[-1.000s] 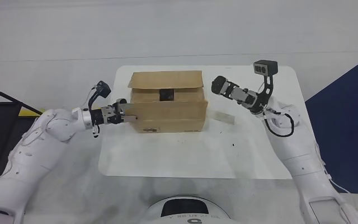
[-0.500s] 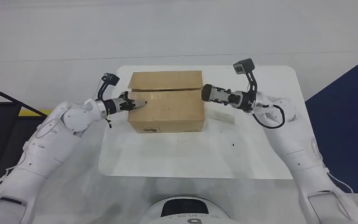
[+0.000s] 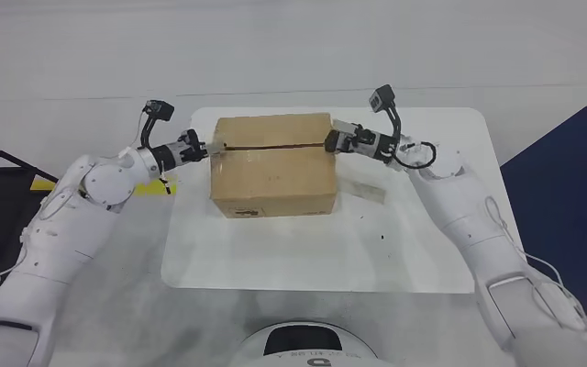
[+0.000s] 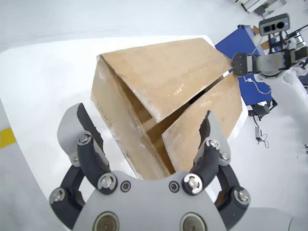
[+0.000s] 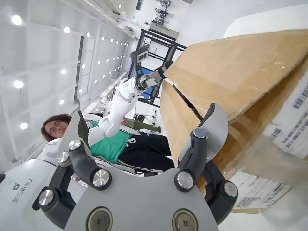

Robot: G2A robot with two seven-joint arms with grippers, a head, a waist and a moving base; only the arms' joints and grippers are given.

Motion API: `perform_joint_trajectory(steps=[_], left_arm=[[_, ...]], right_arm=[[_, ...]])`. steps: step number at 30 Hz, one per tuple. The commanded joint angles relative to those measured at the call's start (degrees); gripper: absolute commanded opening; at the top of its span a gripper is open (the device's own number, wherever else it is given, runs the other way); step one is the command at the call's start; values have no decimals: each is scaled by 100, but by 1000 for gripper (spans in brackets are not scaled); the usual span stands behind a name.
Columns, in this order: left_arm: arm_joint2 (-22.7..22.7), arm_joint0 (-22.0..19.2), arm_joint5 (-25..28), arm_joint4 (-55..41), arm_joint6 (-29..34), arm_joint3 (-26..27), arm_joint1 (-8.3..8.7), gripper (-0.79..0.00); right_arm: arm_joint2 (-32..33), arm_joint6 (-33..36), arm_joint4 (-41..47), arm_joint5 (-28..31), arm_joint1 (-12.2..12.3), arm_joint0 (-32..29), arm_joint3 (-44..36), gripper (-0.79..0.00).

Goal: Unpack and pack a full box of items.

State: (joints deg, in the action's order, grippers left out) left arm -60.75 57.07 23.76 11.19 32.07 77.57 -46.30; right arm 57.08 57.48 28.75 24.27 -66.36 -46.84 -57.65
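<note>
The box [image 3: 272,165] is sitting on the table [image 3: 275,261], its 2 top flaps [image 4: 168,82] almost meeting. The left jaws and right jaws are gaping apart at opposite seam ends. Uneven pressing is likely risking a flap springing up or the box sliding.

Bright, even light from ceiling lights [image 5: 16,19]; shadows faint.
</note>
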Motion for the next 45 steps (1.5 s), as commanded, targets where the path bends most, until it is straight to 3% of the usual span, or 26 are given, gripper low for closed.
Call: perform_joint_trajectory(steps=[1, 10, 18, 37, 40, 45], left_arm=[[-17, -13, -55, 114, 34, 90, -6, 0], [435, -398, -89, 621, 208, -38, -201, 0], [791, -521, -244, 1154, 14, -234, -372, 0], [616, -316, -424, 1333, -133, -94, -375, 0], [616, -316, -424, 1333, -133, -94, -375, 0], [616, -316, -424, 1333, -133, -94, -375, 0]], right_arm=[[-98, 4, -65, -293, -39, 136, 175, 0], [-325, 163, -238, -381, -166, 429, 475, 0], [62, 460, -180, -193, -33, 177, -99, 0], [69, 428, -203, -165, -31, 168, -134, 0], [292, -28, -862, 260, 67, -69, -673, 0], [1211, -689, -1795, 938, 364, -1074, -1528, 0]])
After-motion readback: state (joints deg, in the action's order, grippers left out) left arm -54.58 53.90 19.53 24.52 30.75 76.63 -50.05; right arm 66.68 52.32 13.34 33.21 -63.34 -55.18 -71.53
